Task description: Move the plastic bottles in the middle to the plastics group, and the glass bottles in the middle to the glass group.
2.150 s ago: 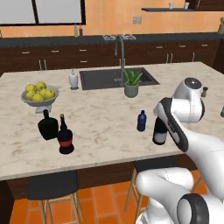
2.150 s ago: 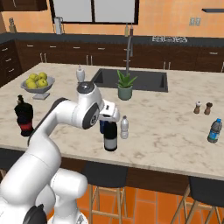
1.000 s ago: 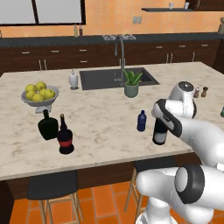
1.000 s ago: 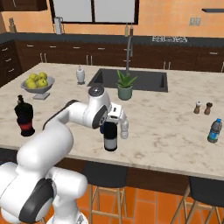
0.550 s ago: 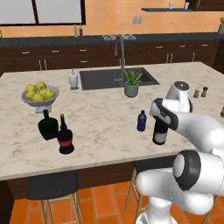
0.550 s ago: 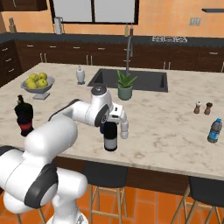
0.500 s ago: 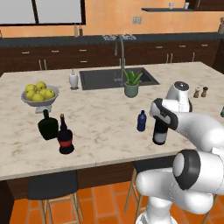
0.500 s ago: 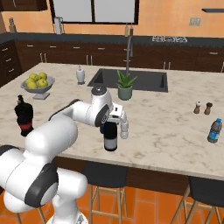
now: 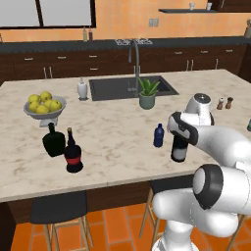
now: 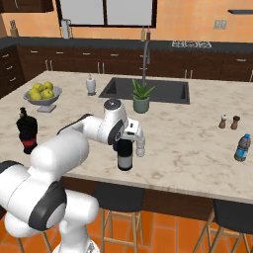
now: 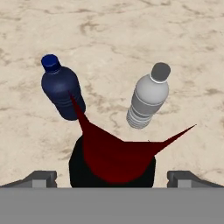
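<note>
End effector (image 11: 113, 177) spread wide, straddling top of wine bottle (image 9: 179, 149) near front edge of table (image 9: 117, 147)
Crowded just beyond by two small bottles: one blue bottle (image 11: 63, 92), one grey bottle (image 11: 146, 103); well apart leftward, one green flask (image 9: 53, 141), one black bottle (image 9: 73, 154)

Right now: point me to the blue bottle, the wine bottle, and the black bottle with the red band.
blue bottle (image 9: 158, 136): left base view, on its body.
wine bottle (image 10: 124, 157): right base view, on its lower body under the hand.
black bottle with the red band (image 9: 73, 159): left base view, on the band.
</note>
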Controlling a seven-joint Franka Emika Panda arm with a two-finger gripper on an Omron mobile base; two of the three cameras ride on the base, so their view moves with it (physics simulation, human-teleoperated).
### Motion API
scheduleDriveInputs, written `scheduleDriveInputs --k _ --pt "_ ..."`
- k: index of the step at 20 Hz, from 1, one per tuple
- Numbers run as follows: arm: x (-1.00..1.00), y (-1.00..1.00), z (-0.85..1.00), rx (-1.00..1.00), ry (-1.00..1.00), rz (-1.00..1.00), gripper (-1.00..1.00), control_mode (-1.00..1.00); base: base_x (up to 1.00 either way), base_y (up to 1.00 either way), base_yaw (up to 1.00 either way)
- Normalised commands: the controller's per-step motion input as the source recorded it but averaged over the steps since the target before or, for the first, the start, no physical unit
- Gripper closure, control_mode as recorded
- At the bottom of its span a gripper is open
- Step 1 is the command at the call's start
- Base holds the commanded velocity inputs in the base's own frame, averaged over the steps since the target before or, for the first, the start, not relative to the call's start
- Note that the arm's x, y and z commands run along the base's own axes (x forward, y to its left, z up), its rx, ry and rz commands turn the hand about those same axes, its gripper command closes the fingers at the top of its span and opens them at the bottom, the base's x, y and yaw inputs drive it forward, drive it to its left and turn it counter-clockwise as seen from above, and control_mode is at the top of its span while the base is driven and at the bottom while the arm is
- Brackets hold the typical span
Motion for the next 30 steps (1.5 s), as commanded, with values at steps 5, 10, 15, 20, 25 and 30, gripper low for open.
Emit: scheduleDriveInputs --k 5,10,15,20,25,30 --pt "0.0 0.0 0.0 0.0 0.0 0.0 1.0 -1.0 0.0 0.0 0.0" --pt "-0.59 0.03 0.11 0.0 -0.06 0.0 1.0 -1.0 0.0 0.0 0.0" --pt "-0.53 0.43 0.27 0.0 -0.02 0.03 1.0 -1.0 0.0 0.0 0.0" --pt "0.04 0.8 0.25 0.03 -0.07 0.13 1.0 -1.0 0.0 0.0 0.0" --pt "0.24 0.95 0.19 0.07 -0.06 0.16 1.0 -1.0 0.0 0.0 0.0" --pt "0.6 0.93 0.11 0.07 -0.01 0.17 1.0 -1.0 0.0 0.0 0.0"
